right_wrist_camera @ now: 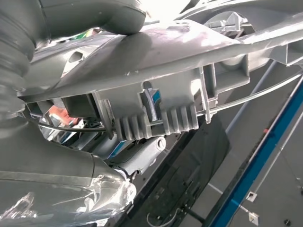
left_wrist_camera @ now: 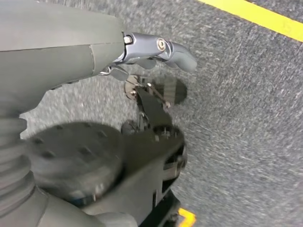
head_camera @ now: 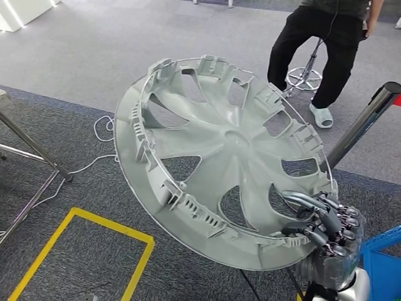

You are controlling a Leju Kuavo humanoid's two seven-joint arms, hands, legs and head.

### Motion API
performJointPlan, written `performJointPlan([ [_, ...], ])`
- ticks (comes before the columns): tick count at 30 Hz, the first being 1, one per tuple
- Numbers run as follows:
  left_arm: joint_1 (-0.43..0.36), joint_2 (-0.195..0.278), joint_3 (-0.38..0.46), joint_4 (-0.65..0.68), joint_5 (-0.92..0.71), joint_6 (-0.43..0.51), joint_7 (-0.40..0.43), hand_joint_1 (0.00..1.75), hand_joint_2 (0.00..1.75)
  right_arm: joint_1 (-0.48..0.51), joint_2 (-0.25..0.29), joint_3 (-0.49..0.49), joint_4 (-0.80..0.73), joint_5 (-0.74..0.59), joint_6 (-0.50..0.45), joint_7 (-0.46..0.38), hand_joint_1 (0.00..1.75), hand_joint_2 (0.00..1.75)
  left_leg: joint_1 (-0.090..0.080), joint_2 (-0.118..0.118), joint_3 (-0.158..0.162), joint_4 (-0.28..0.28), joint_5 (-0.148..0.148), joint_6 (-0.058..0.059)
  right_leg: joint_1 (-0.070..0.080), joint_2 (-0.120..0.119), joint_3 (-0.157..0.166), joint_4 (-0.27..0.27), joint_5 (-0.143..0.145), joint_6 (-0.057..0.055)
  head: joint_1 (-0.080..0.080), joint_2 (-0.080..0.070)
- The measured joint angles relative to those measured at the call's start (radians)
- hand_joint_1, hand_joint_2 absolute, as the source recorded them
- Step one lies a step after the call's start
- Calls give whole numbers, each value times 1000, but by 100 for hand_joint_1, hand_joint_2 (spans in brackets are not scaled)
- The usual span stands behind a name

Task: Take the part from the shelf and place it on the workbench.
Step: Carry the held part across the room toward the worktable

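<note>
The grey wheel cover [head_camera: 222, 157] is held tilted above the carpeted floor [head_camera: 71, 56], gripped at its lower rim by the right hand [head_camera: 326, 229]. The left hand [left_wrist_camera: 157, 49] hangs with nothing held, fingers extended.

The place reads as a robot test floor inside a workshop or lab, not a home or shop. The ground is grey industrial carpet [head_camera: 71, 56] in two shades, with a rectangle of yellow floor tape [head_camera: 101, 224] marking out a zone on it. A loose white cable [head_camera: 97, 135] trails across the carpet beside bare metal stand legs [head_camera: 33, 153]. At the right edge stands a blue steel rack frame [head_camera: 384, 260], and a blue beam of the same sort crosses the right wrist view. A person in black trousers [head_camera: 326, 44] sits on a stool with a chrome base [head_camera: 302, 78].
</note>
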Motion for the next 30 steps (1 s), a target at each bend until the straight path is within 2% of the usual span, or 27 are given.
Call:
performJointPlan([
  [1, -3, -2, 2, 0, 2, -1, 0, 0, 175, 1, 0, 0, 0, 0, -1, 0, 175, 175, -1, 30, -29, 60, -33, -3, 2, -14, 0, 0, -1, -4, -3, 0],
  [2, -5, -3, 4, 0, 3, -2, 0, 0, 175, 1, 0, 0, 0, -1, -1, 0, 175, 175, 0, 44, -63, 128, -64, -4, 5, -29, 0, -1, -2, -7, -5, 0],
  [3, -7, -3, 5, 0, 3, -4, 0, 0, 175, 1, 0, 0, 0, -1, -1, -1, 175, 175, 0, 50, -91, 186, -86, -5, 7, -44, 0, -1, -3, -8, -5, 0],
  [4, -7, -4, 6, 0, 4, -4, 0, 0, 175, 1, 0, 0, 0, -1, -1, -1, 175, 175, 1, 52, -105, 214, -89, -4, 8, -60, 0, -1, -5, -9, -5, 0],
  [5, -6, -3, 6, 0, 4, -4, 0, 0, 175, 1, 0, 0, 0, -2, -1, -1, 175, 175, 0, 54, -100, 207, -75, -3, 10, -74, 1, -1, -6, -9, -5, 0],
  [6, -5, -3, 6, 0, 4, -4, 1, 0, 175, 1, 0, 0, 0, -2, -1, -1, 175, 175, -1, 61, -75, 163, -47, 0, 11, -88, 3, -1, -8, -8, -5, 0],
  [8, -6, -2, 7, 0, 4, -4, 1, 0, 175, 0, 0, 0, 0, -1, -1, -2, 175, 175, -9, 111, 0, 30, 7, 9, 15, -111, 8, 1, -13, -3, -6, 0],
  [10, -10, -2, 7, 0, 5, -4, 1, 0, 175, 0, 0, -1, 0, -2, -1, -2, 175, 175, -17, 147, 41, -48, 23, 21, 20, -134, 13, 2, -19, 6, -6, 0],
  [11, -11, -2, 8, 0, 5, -4, 1, 0, 175, 1, 0, -1, 0, -2, -1, -2, 175, 175, -19, 143, 43, -58, 21, 26, 22, -146, 15, 1, -21, 11, -6, 0],
  [12, -10, -2, 8, 0, 5, -4, 1, 0, 175, 0, 0, -1, 0, -2, -1, -2, 175, 175, -18, 127, 42, -59, 23, 32, 23, -158, 20, -3, -22, 17, -6, 0],
  [13, -7, -3, 9, 0, 5, -4, 1, 0, 175, -1, 0, -1, 0, -2, -1, -3, 175, 175, -16, 114, 44, -63, 24, 37, 21, -154, 22, -1, -26, 23, -5, 0],
  [14, -5, -2, 10, 0, 5, -4, 2, 0, 175, -1, 0, -1, 0, -2, -1, -3, 175, 175, -13, 102, 47, -66, 26, 42, 19, -133, 19, 12, -36, 29, -3, 0],
  [15, -5, -2, 10, 0, 5, -4, 2, 0, 175, -1, 0, -2, 0, -2, -1, -3, 175, 175, -9, 89, 50, -70, 28, 47, 17, -102, 4, 46, -55, 34, -1, 0],
  [16, -6, -1, 11, 0, 5, -4, 2, 0, 175, 0, 0, -2, 0, -2, -1, -3, 175, 175, -6, 76, 51, -71, 29, 50, 14, -66, -24, 103, -82, 38, 2, 0],
  [17, -8, -1, 11, 0, 5, -4, 2, 0, 175, 1, 0, -3, 0, -2, -2, -3, 175, 175, -5, 62, 52, -70, 29, 52, 13, -42, -61, 172, -111, 41, 4, 0],
  [18, -10, -1, 11, 0, 5, -4, 2, 0, 175, 1, 0, -3, 0, -2, -2, -3, 175, 175, -5, 47, 52, -70, 29, 53, 13, -31, -96, 235, -132, 42, 5, 0],
  [19, -10, -1, 11, 0, 5, -4, 2, 0, 175, 2, 0, -3, 0, -2, -2, -3, 175, 175, -5, 31, 52, -70, 29, 54, 13, -28, -120, 272, -137, 44, 6, 0],
  [20, -9, -1, 11, 0, 5, -4, 2, 0, 175, 2, 0, -3, 0, -2, -2, -3, 175, 175, -4, 16, 54, -70, 29, 53, 12, -26, -125, 268, -120, 44, 6, 0],
  [21, -8, -2, 11, 0, 5, -4, 2, 0, 175, 2, 0, -3, 0, -2, -2, -3, 175, 175, -3, 0, 56, -69, 29, 52, 11, -22, -109, 226, -86, 43, 6, 0],
  [22, -7, -2, 11, 0, 5, -4, 2, 0, 175, 1, 0, -3, 0, -2, -2, -3, 175, 175, -2, -16, 58, -69, 28, 49, 8, -8, -79, 157, -46, 44, 6, 0],
  [23, -7, -2, 11, 0, 5, -4, 2, 0, 175, 1, 0, -3, 0, -2, -2, -3, 175, 175, -2, -31, 58, -67, 27, 44, 3, 17, -47, 87, -17, 44, 7, 0],
  [24, -8, -2, 11, 0, 5, -4, 2, 0, 175, 1, 0, -3, 0, -2, -2, -3, 175, 175, -1, -45, 56, -65, 27, 38, -1, 38, -22, 34, 1, 43, 6, 0],
  [25, -8, -1, 11, 0, 5, -4, 2, 0, 175, 0, 0, -3, 0, -2, -2, -3, 175, 175, -1, -56, 53, -64, 28, 32, -3, 54, -8, 5, 6, 40, 6, 0],
  [26, -7, -1, 12, 0, 5, -4, 2, 0, 175, 0, 0, -3, 0, -2, -2, -3, 175, 175, 0, -66, 49, -66, 31, 25, -2, 58, -4, -3, 2, 34, 6, 0],
  [28, -1, 1, 12, 0, 5, -4, 2, 0, 175, -1, 0, -2, 0, -2, -2, -3, 175, 175, 4, -77, 44, -69, 34, 14, 0, 35, -3, -5, 6, 20, 6, 0],
  [29, 1, 1, 12, 0, 5, -4, 2, 0, 175, -1, 0, -2, 0, -2, -2, -3, 175, 175, 3, -62, 39, -60, 27, 9, -1, 23, -1, -8, 7, 13, 3, 0],
  [30, 0, 1, 12, 0, 5, -4, 2, 0, 175, -1, 0, -2, 0, -2, -2, -4, 175, 175, 1, -35, 24, -31, 7, 5, -2, 9, 0, -10, 8, 7, -2, 0],
])
